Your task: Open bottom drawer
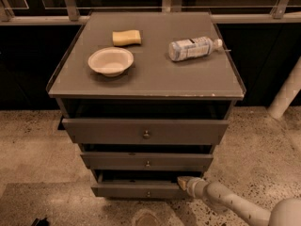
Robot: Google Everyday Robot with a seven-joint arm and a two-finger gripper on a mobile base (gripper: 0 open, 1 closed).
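The grey cabinet has three drawers. The bottom drawer (136, 190) is the lowest and narrowest front, with a tiny round knob (148, 194) at its centre; it stands pulled out a little, with a dark gap above it. My gripper (182, 182) is at the end of the pale arm (230, 202) that reaches in from the lower right, and it sits at the top right edge of the bottom drawer's front.
The top drawer (146, 132) and middle drawer (146, 161) also stand slightly out. On the cabinet top (155, 74) are a white bowl (111, 61), a yellow sponge (126, 37) and a lying plastic bottle (193, 48). A white post (286, 94) stands at the right. The floor is speckled.
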